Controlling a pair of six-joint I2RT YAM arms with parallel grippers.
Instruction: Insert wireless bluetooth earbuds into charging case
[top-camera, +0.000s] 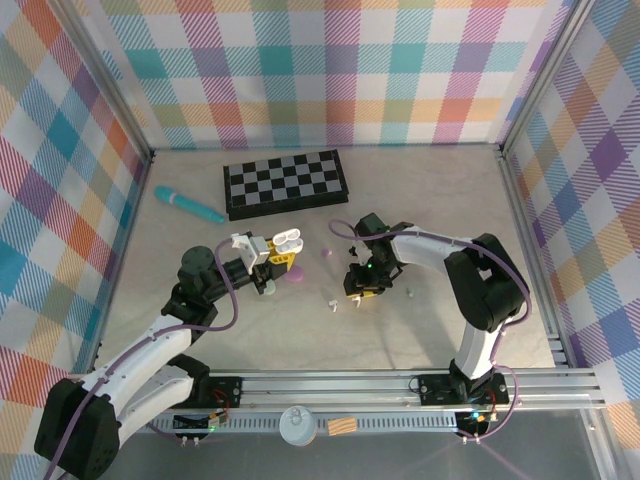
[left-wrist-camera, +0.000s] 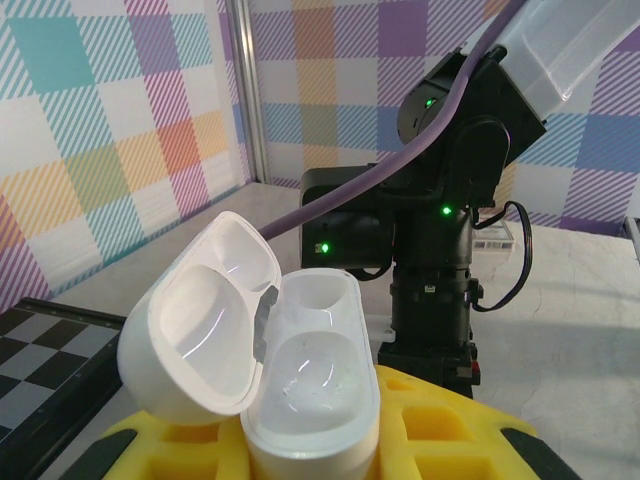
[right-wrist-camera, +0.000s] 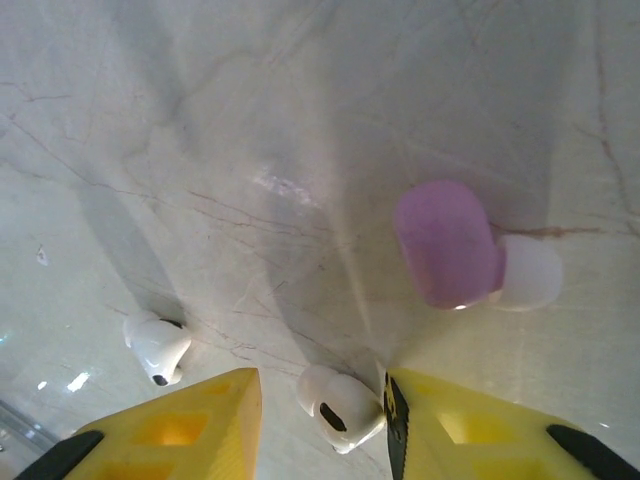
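My left gripper (top-camera: 266, 264) is shut on the white charging case (left-wrist-camera: 312, 380), holding it upright between yellow fingers (left-wrist-camera: 440, 430). Its lid (left-wrist-camera: 200, 335) is swung open to the left and both wells are empty. My right gripper (right-wrist-camera: 322, 385) points down at the table, open, with a white earbud (right-wrist-camera: 340, 405) lying between its fingers. The bud touches the right finger (right-wrist-camera: 470, 420) and stands apart from the left finger (right-wrist-camera: 190, 425). A second white earbud (right-wrist-camera: 158, 347) lies to the left, and a pink earbud (right-wrist-camera: 447, 243) with a white tip lies further ahead. A pale green earbud (top-camera: 409, 292) lies right of the right gripper (top-camera: 360, 290).
A folded chessboard (top-camera: 286, 182) lies at the back and a teal pen (top-camera: 188, 204) at the back left. A pink rounded thing (top-camera: 297, 276) sits on the table by the left gripper. The right arm's wrist (left-wrist-camera: 440, 240) stands beyond the case.
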